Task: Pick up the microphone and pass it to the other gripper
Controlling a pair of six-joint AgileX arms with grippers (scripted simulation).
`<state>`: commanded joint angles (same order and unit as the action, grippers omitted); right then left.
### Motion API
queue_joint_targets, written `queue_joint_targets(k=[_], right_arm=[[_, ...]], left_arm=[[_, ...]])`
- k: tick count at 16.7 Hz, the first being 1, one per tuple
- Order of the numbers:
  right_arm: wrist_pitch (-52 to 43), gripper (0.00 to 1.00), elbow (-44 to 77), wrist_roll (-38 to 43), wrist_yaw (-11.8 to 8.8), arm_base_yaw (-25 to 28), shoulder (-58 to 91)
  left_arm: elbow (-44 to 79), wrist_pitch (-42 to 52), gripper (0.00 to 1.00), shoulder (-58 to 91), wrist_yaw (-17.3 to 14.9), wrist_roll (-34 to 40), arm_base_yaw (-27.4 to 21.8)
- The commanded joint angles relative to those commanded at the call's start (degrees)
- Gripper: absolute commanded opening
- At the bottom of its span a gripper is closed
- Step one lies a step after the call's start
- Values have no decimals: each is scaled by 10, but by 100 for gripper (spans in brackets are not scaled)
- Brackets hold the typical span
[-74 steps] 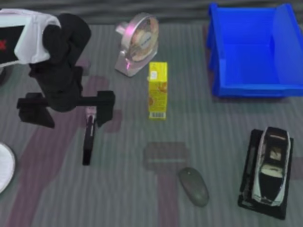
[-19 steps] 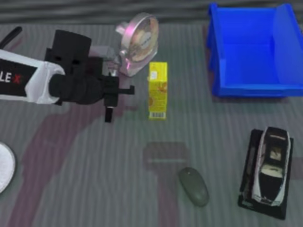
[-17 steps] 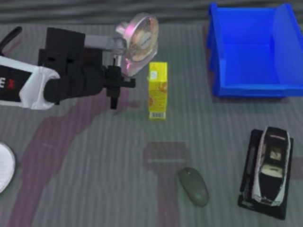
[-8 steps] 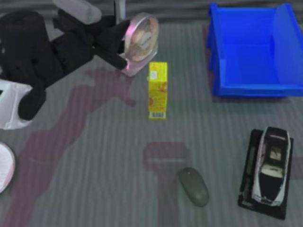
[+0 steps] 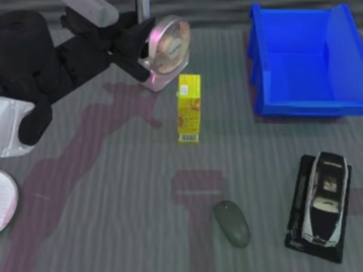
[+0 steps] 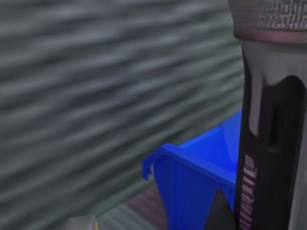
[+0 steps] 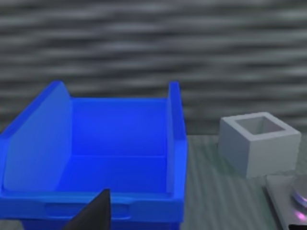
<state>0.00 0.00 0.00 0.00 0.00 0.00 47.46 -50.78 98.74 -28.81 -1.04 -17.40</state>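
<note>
The left arm (image 5: 39, 62) is reaching across the far left of the table, its black wrist lying high and close under the top camera, and the left gripper (image 5: 135, 42) is pointing toward the round fan (image 5: 164, 52) at the back. Compared with about a second ago, when the arm lay lower and level and the gripper hung just left of the carton (image 5: 189, 107), the arm is now raised and swung toward the back edge; since half a second ago it is barely shifting. The microphone (image 6: 271, 120) is off the table: it was lying on the mat left of the carton several seconds ago, and in the left wrist view it is now standing close against the camera, mesh head up, black handle running down between the fingers, so the left gripper is closed on it. From above only a grey sliver of it is showing at the top edge. The bin (image 5: 306, 62), mouse (image 5: 231, 223) and model car (image 5: 323, 198) are sitting where they were. The right gripper (image 7: 93, 213) is showing only as one dark fingertip facing the bin, and I cannot tell whether it is open.
</note>
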Motion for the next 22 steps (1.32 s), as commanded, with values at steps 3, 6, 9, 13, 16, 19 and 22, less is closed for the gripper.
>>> queue_joint_targets(k=[3,6,9,13,16,19,22], right_arm=[[0,100,0,0,0,0,0],[0,100,0,0,0,0,0],[0,100,0,0,0,0,0],[0,100,0,0,0,0,0],[0,100,0,0,0,0,0],[0,100,0,0,0,0,0],[0,100,0,0,0,0,0]], left_arm=[[-4,8,0,-21,37,1,-36],[-12,24,0,-58,102,4,-97],[-19,39,0,-96,171,7,-159],[-21,45,0,-117,201,9,-188],[-19,44,0,-115,200,8,-187],[-21,45,0,-117,201,9,-188],[-21,45,0,-117,201,9,-188]])
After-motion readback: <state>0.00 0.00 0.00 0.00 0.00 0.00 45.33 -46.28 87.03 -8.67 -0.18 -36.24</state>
